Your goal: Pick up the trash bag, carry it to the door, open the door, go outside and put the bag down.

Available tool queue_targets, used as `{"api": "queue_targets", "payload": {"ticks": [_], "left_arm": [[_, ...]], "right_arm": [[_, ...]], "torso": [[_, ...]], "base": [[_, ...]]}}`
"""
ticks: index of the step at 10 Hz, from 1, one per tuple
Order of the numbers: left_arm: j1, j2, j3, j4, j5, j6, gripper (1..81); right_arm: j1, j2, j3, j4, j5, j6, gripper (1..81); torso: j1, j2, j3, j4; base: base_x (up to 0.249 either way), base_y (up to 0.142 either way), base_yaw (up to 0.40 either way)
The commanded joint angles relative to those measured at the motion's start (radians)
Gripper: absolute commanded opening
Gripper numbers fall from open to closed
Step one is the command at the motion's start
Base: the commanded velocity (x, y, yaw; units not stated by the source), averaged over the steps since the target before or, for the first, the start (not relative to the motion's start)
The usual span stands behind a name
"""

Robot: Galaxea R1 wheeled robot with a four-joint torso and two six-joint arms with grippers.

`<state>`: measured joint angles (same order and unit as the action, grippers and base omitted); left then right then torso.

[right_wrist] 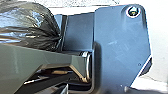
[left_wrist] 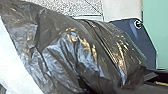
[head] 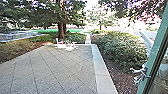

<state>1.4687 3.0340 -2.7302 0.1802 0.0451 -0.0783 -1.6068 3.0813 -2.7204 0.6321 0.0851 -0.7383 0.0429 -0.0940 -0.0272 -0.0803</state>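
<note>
- Trash bag (left_wrist: 67, 50): dark, glossy, beside the robot's base plate (right_wrist: 120, 45); paving (head: 57, 67) ahead, green frame (head: 155, 47) near right.
- Handling, presumed: soft, slippery, tearable; weight uncertain.
- Best hold: gathered neck (right_wrist: 55, 38).
- Grippers: opening and grasp cannot be told.

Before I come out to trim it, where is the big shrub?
In the head view, the big shrub stands on the right, between the pale edging of the paving and the green frame.
</note>
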Motion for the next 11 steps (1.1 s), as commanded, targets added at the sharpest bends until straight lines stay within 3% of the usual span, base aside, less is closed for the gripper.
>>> {"api": "queue_targets", "payload": {"ticks": [1,11], "left_arm": [[-0.066,0.000,0.003,0.004,0.045,0.005,1.0],[-0.064,0.002,0.003,0.004,0.047,0.005,1.0]], "right_arm": [[0.046,0.021,0.018,-0.008,-0.079,-0.007,81.1],[0.046,0.018,0.018,-0.008,-0.079,-0.007,81.1]], "torso": [[0.000,0.000,0.000,0.000],[0.001,0.002,-0.001,0.000]], "base": [[0.111,0.000,0.000],[0.111,0.000,0.000]]}}
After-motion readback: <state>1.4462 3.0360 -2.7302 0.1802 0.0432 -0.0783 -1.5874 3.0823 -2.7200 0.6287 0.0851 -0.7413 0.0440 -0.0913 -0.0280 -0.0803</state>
